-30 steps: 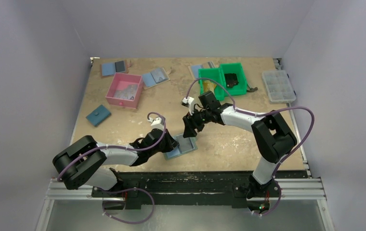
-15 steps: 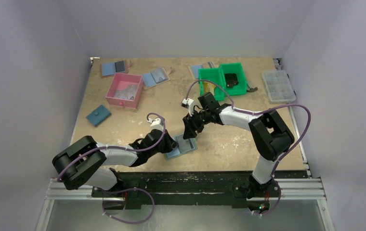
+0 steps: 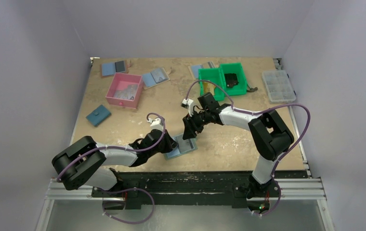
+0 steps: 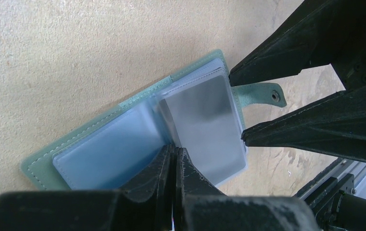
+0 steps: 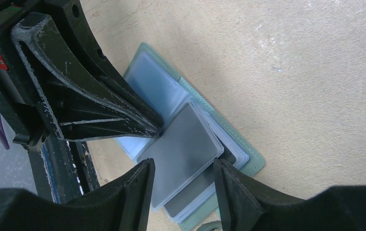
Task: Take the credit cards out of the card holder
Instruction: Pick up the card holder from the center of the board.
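Observation:
The card holder (image 3: 182,146) lies open on the table near the front edge, grey-green outside (image 5: 251,156) with pale blue clear sleeves inside (image 4: 109,151). My left gripper (image 3: 170,143) is shut, its tips (image 4: 175,150) pressed down at the fold between the blue left page and the grey right-hand sleeves. My right gripper (image 3: 189,132) is open and low over the holder's right half. Its tips (image 5: 183,166) straddle the raised grey sleeve (image 5: 186,149) without closing on it. The credit cards are hidden; no orange-yellow shows in the sleeves.
A pink box (image 3: 123,90) and a dark blue wallet (image 3: 98,115) lie at the left. Green bins (image 3: 222,79) and a clear compartment box (image 3: 278,86) stand at the back right. Blue-and-grey folders (image 3: 154,77) lie along the back. The table's front edge runs just below the holder.
The right gripper's jaws have narrowed a little around the sleeves. The left gripper stays shut and has not moved.

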Robot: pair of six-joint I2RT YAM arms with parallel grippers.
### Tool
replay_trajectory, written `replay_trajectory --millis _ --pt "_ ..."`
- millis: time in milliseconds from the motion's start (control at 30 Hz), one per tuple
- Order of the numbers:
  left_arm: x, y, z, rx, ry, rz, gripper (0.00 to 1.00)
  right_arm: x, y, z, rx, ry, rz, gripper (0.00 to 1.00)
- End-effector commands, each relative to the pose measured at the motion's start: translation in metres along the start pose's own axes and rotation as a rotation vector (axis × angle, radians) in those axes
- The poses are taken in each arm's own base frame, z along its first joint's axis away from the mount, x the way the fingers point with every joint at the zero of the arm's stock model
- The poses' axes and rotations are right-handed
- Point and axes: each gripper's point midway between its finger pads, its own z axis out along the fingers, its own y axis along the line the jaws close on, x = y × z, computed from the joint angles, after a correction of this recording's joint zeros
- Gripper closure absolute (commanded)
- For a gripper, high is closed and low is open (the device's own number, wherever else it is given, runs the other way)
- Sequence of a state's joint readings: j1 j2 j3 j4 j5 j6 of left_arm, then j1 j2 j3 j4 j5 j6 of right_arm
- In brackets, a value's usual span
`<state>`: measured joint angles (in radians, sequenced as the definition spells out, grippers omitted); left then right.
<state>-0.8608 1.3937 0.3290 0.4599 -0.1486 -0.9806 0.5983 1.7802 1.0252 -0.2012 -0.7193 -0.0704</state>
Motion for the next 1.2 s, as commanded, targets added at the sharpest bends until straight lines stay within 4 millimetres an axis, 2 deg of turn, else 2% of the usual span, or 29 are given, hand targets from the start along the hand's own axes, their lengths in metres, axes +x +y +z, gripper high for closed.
replay_trajectory --millis 0,400,800,1167 --pt "0.0 -0.003 -0.004 0.018 -0.009 0.01 1.0 -0.007 -0.005 0.001 0.019 -0.015 -0.001 0.44" --pt "-0.001 -0.004 -0.005 0.026 -0.011 0.013 1.0 -0.002 -0.006 0.004 0.01 0.0 0.017 0.43" --pt "-0.002 -0.009 -0.006 0.056 -0.013 0.013 1.0 -0.003 0.009 0.003 -0.065 0.0 0.016 0.46" --pt "-0.003 -0.013 -0.007 0.076 -0.017 0.011 1.0 -0.002 0.013 0.004 -0.089 0.002 0.026 0.46"
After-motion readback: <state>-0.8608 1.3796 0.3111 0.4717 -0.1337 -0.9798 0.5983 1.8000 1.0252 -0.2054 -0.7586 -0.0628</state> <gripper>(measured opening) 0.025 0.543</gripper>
